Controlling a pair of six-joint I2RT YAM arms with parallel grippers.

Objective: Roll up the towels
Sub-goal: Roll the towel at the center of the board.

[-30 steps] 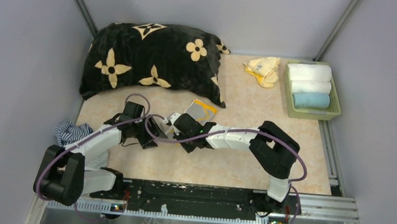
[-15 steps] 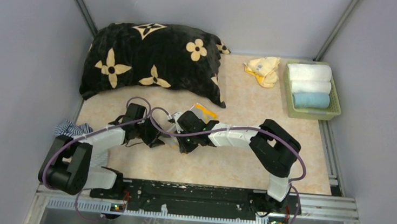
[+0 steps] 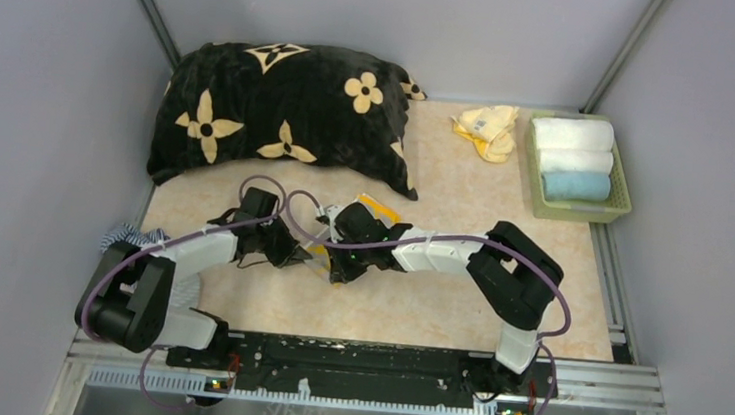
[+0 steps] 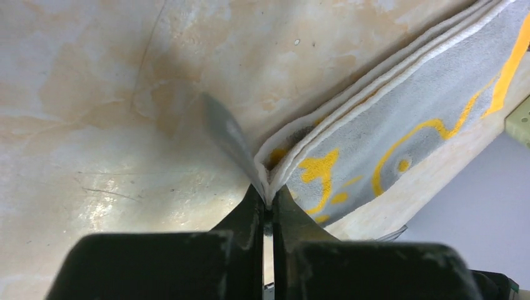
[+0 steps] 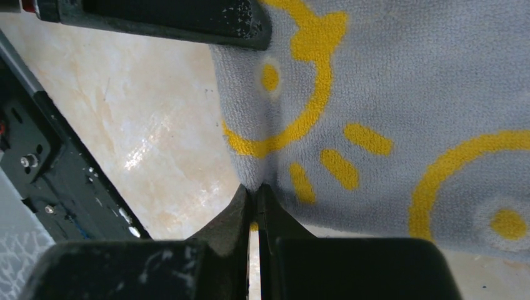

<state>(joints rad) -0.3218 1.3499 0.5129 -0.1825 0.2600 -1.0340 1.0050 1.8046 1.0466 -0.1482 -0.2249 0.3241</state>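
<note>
Folded grey towel (image 4: 400, 125) (yellow doodles) before the cushion (image 3: 282, 110), mostly under the arms (image 3: 435, 254). The left gripper (image 4: 267, 203) and right gripper (image 5: 255, 197) pinch its edges.

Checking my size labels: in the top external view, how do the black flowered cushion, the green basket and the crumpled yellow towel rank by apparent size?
1. black cushion with cream flowers, by far the largest
2. green plastic basket
3. crumpled yellow terry towel, the smallest
</note>
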